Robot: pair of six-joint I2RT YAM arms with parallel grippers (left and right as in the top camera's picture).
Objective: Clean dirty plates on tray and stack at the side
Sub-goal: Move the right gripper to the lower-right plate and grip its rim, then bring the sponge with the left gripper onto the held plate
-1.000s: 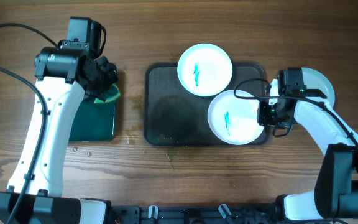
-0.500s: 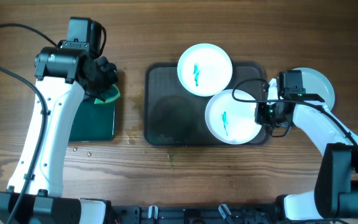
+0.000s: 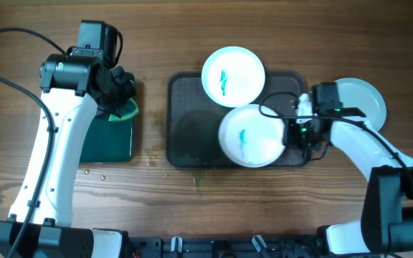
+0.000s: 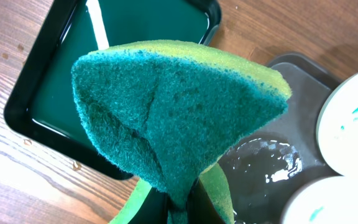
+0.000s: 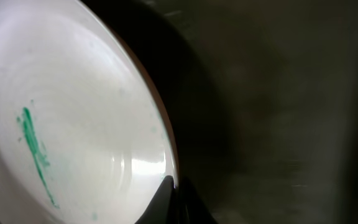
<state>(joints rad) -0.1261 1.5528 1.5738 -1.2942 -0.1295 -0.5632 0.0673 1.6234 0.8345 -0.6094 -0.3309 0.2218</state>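
Observation:
On the dark tray (image 3: 192, 122) lie two white plates with teal smears. One plate (image 3: 233, 77) overhangs the tray's far rim. The other plate (image 3: 252, 136) lies near the tray's middle, and my right gripper (image 3: 290, 134) is shut on its right rim. In the right wrist view the jaws pinch that rim (image 5: 176, 186), with the smeared plate (image 5: 73, 124) to the left. A third plate (image 3: 366, 100) rests on the table at the right, partly behind my right arm. My left gripper (image 3: 117, 93) is shut on a green-and-yellow sponge (image 4: 179, 106), held above the small black tray (image 4: 61, 93).
The small black tray with a green inside (image 3: 110, 140) stands left of the big tray. Wet patches glisten on the big tray's surface (image 4: 272, 168). Small droplets dot the wood near the front of the black tray (image 3: 92, 172).
My right gripper has shut on the near plate's rim and drawn the plate left toward the tray's middle. The far plate shifted slightly left. The left arm has not moved.

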